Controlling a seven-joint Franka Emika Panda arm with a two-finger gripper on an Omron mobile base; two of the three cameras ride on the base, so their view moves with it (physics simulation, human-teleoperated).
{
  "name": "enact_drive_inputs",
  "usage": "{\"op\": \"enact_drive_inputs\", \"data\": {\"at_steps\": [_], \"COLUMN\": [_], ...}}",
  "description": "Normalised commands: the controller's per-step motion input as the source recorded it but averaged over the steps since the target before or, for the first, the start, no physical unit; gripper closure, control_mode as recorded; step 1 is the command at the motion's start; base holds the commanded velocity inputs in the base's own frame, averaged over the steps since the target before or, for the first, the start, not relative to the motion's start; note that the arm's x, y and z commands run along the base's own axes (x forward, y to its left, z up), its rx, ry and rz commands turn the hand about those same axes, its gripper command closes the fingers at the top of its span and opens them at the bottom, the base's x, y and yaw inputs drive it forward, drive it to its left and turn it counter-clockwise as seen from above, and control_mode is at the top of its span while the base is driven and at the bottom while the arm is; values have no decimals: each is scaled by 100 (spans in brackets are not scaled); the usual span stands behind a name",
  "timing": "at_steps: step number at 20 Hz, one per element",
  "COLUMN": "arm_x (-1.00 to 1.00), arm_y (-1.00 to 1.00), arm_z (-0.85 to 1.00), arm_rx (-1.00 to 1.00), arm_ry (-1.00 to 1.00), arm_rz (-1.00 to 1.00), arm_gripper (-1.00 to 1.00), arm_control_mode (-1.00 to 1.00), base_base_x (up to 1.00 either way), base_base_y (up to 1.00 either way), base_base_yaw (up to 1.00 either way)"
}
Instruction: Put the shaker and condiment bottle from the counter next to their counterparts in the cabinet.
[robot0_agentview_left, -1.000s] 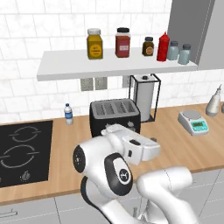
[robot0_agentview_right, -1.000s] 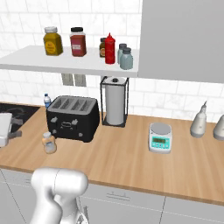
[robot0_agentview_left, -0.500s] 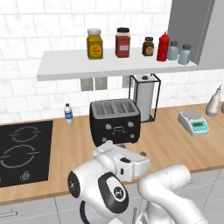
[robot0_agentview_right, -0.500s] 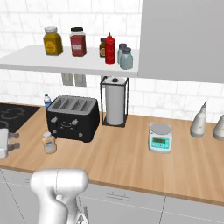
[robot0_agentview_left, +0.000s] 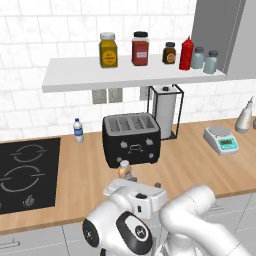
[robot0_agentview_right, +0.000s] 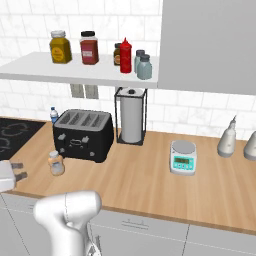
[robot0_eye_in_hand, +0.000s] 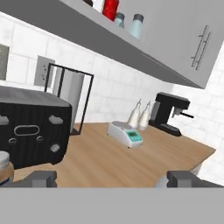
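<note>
The small orange-brown condiment bottle (robot0_agentview_left: 125, 170) (robot0_agentview_right: 56, 163) stands on the wooden counter (robot0_agentview_left: 190, 165) just in front of the black toaster (robot0_agentview_left: 131, 138). My gripper (robot0_agentview_right: 22, 171) (robot0_eye_in_hand: 113, 179) hangs low near the counter's front edge, open and holding nothing. In the hand view the bottle (robot0_eye_in_hand: 4, 168) is cut by the left edge, beside my left fingertip (robot0_eye_in_hand: 41, 178). On the white shelf of the cabinet (robot0_agentview_left: 125, 77), two pale blue-grey shakers (robot0_agentview_left: 197, 57) (robot0_agentview_left: 212, 61) stand together right of the red squeeze bottle (robot0_agentview_left: 186, 53).
Yellow, red and brown spice jars (robot0_agentview_left: 108, 50) stand on the shelf. A paper-towel holder (robot0_agentview_left: 165, 110), a scale (robot0_agentview_left: 220, 140), a water bottle (robot0_agentview_left: 77, 130) and a hob (robot0_agentview_left: 27, 172) are on the counter. Two pale dispensers (robot0_agentview_right: 227, 142) and a coffee machine (robot0_eye_in_hand: 168, 111) sit far right.
The arm has folded down, and the hand has sunk from toaster height to just above the counter's front edge. The bottle, once hidden behind the arm, now shows.
</note>
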Motion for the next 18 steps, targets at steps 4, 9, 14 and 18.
{"op": "enact_drive_inputs", "data": {"at_steps": [4, 9, 14, 18], "arm_x": [1, 21, 25, 16], "arm_y": [18, 3, 6, 19], "arm_z": [-38, -13, -15, -17], "arm_rx": [-12, -1, 0, 0], "arm_ry": [-4, 0, 4, 8], "arm_rz": [1, 0, 0, 1], "arm_gripper": [-100, -100, -100, -100], "arm_control_mode": [-100, -100, -100, -100], "base_base_x": [0, 0, 0, 0], "base_base_y": [0, 0, 0, 0], "base_base_yaw": [0, 0, 0, 0]}}
